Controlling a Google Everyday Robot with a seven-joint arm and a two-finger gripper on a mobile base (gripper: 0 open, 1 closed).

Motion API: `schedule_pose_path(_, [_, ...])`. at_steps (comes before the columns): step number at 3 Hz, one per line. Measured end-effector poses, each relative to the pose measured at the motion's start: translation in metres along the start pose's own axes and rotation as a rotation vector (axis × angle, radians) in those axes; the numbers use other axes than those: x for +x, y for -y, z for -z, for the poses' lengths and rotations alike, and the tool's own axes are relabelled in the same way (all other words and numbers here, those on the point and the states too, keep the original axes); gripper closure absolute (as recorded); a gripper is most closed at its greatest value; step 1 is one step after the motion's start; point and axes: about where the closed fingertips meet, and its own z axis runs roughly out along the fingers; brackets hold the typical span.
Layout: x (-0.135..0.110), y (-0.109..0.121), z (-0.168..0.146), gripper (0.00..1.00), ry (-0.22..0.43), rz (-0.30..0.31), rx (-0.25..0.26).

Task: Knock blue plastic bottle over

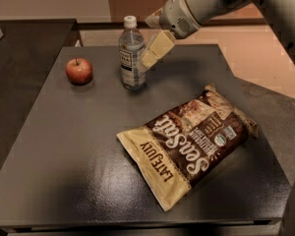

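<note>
- Near the table's (64, 171) far edge, the blue plastic bottle (132, 58) stands upright; your gripper (149, 39) hangs just beside it, fingers (157, 48) spread, empty.
- Push low and it may skid toward the apple (79, 71), not topple.

The blue plastic bottle (132, 55) stands upright, tool (150, 57) just beside.

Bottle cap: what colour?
White cap on the blue plastic bottle, clearest in the camera view. The gripper hangs close beside the bottle.
</note>
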Motion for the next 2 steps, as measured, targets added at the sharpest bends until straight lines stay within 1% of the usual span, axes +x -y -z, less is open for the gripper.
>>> schedule_pose_path(2, [0.000, 0.004, -0.029, 0.00, 0.038, -0.045, -0.041])
